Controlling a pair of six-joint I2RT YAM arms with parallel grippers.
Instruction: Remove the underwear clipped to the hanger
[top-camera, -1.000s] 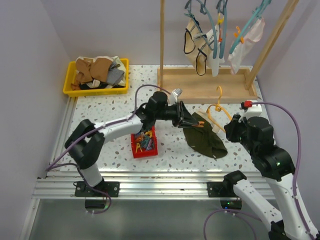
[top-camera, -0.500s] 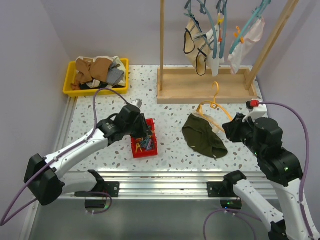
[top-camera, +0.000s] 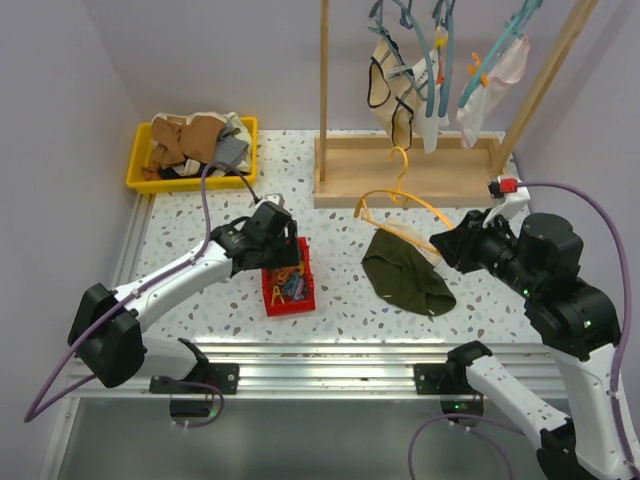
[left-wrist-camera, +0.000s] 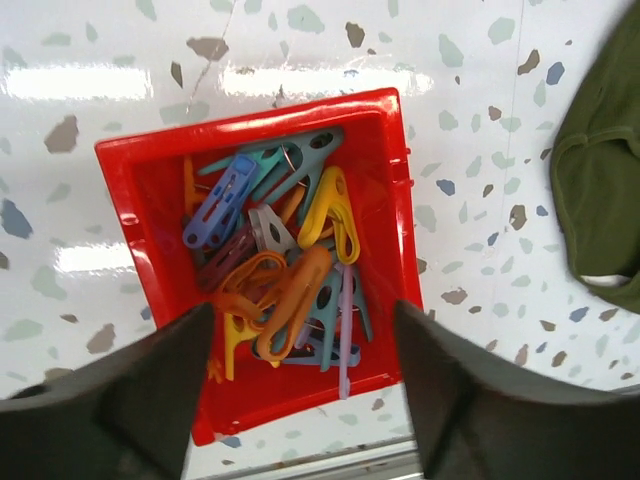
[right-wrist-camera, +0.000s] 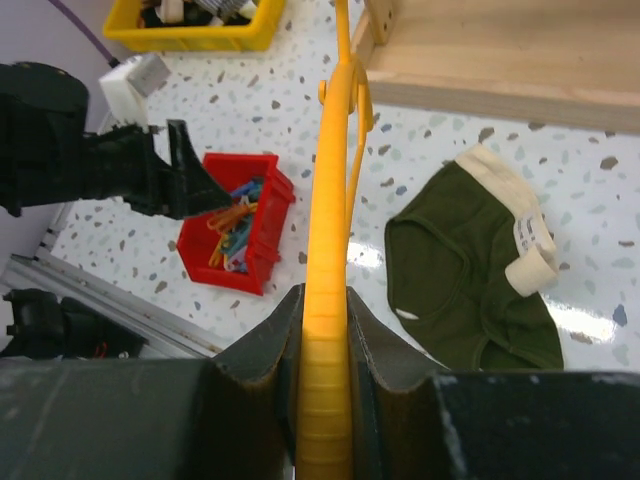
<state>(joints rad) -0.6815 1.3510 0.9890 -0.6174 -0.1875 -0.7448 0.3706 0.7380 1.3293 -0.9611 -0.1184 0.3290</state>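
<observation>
Underwear (top-camera: 405, 282), dark green with a pale waistband, lies flat and crumpled on the table (top-camera: 200, 215), below and just ahead of the right gripper (top-camera: 445, 247). In the right wrist view the underwear (right-wrist-camera: 470, 290) sits to the right of the fingers, apart from them and from the hanger.

The right gripper (right-wrist-camera: 325, 310) is clamped on the yellow hanger (right-wrist-camera: 328, 200), both fingers pressed against the bar. The bar runs straight out from the jaws. From above, the hanger (top-camera: 405, 197) is held off the table, and its hook points away from the gripper toward the rack (top-camera: 410, 165). It spans the space over the far edge of the underwear.

The left gripper (top-camera: 283, 237) hangs directly over the red bin (top-camera: 270, 300), well apart from the underwear. In its wrist view the left gripper (left-wrist-camera: 300, 330) has its fingers spread wide with nothing between them. The bin (left-wrist-camera: 250, 120) shows in the gap, filled with clips (left-wrist-camera: 280, 270) in orange, yellow, blue and teal. An edge of the underwear (left-wrist-camera: 605, 200) shows to the right of the fingers.

Beyond the left gripper, a yellow tray (top-camera: 135, 170) holds a heap of garments. The rack carries more hangers with light garments.
</observation>
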